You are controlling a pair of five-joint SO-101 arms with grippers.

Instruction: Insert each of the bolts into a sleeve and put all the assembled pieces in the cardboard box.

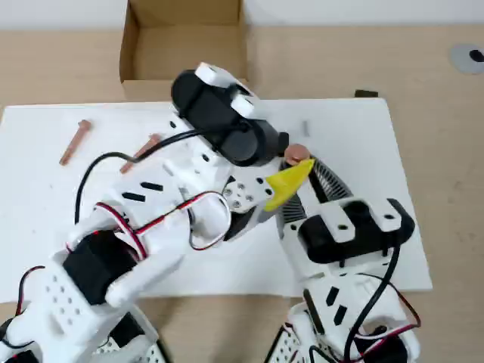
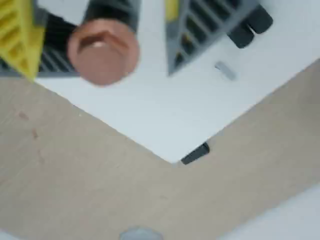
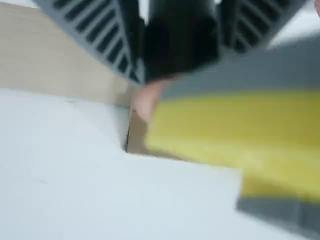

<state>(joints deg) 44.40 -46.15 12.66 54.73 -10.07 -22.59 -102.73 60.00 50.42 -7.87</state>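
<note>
A copper bolt head sticks out of a black sleeve above the white mat. My right gripper, with grey ribbed fingers, is shut on the sleeve. In the left wrist view the bolt head sits between the yellow and grey fingers of my left gripper, with a gap on one side, so that gripper stands open. Its yellow finger lies just beside the bolt. Two more bolts lie on the mat at the left. The cardboard box stands open at the back.
The white mat covers most of the wooden table. A black clip marks its far right corner, with a small grey piece nearby. Dark cylindrical pieces lie beyond the left gripper. The left arm's black motor overhangs the mat's middle.
</note>
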